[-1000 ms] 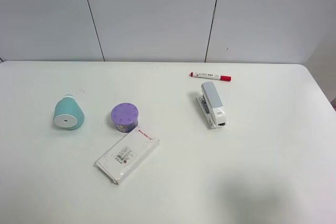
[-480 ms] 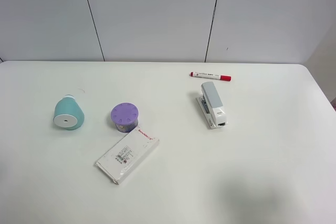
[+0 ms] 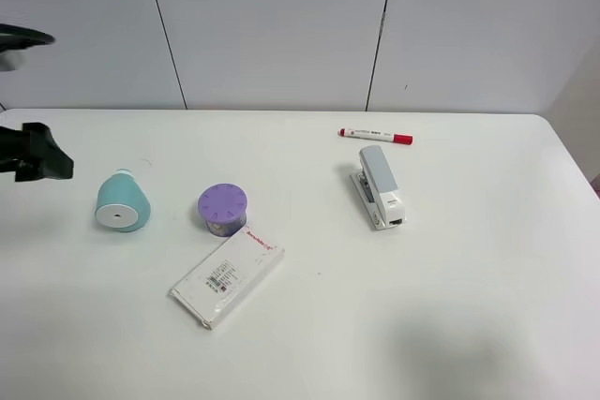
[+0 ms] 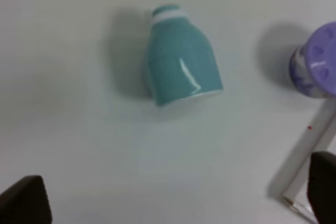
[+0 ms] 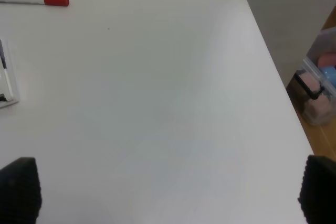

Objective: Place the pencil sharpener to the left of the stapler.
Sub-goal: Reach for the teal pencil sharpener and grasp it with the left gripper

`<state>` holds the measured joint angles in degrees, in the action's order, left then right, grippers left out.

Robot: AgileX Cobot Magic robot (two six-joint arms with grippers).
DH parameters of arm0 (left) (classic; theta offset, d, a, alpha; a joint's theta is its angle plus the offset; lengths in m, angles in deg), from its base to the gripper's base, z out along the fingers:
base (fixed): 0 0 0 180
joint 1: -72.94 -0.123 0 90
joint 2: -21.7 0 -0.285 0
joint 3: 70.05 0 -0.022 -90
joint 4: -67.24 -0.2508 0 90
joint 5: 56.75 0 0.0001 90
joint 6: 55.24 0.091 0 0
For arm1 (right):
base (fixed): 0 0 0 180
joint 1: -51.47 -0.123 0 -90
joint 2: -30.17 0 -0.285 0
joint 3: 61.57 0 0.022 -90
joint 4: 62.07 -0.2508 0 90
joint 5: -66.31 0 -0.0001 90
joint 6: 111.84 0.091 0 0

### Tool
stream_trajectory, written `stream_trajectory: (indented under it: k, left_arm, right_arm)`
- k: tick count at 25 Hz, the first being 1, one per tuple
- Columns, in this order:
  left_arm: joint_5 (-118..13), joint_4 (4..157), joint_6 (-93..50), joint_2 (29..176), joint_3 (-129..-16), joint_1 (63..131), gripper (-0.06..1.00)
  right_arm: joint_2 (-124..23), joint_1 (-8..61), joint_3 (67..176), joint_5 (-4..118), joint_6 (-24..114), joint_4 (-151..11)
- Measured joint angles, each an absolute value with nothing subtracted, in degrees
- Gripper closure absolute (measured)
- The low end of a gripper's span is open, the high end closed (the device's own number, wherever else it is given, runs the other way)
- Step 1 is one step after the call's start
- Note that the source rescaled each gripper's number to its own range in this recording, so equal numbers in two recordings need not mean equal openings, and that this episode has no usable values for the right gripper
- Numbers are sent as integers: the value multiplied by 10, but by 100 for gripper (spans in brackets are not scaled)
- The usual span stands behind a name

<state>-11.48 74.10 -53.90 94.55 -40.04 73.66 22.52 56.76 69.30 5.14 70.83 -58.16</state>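
Down on the left side of the table [image 3: 487, 278], well apart from the stapler [image 3: 380, 186]: the pencil sharpener [image 3: 122, 203], tipped on its side, white face toward the front edge, narrow end toward the wall. Just right of it, the purple-topped cylinder [image 3: 222, 208] and a flat white box [image 3: 227, 275], both on the way toward the stapler. Hanging near the sharpener on its outer left side, the left pincer [image 4: 172, 195], spread wide, gripping nothing. Over bare table far to the right, the right pincer [image 5: 168, 190], likewise parted and empty. Nothing lifted yet; the whole carry to come.

Looks like light, hollow, rigid plastic: no give, little fear of crushing. Glossy and tapered, though, so likely to squirt out of a squeeze near the narrow end, and apt to roll if nudged. Best to close across the broad teal belly near the white face, square to the flanks, then lift gently. After that, swing clear over cylinder and box and set down in the open patch just left of the stapler, short of the red-capped marker [image 3: 375, 135].
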Motion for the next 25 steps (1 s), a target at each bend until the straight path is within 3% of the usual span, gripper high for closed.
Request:
stream_trajectory:
  k: [7, 25]
  left_arm:
    - [-135, 742, -528, 1107, -459, 737, -6]
    - [-240, 772, -522, 1239, -463, 737, -6]
  right_arm:
    - [225, 568, 693, 51, 708, -582]
    - [225, 568, 693, 51, 708, -582]
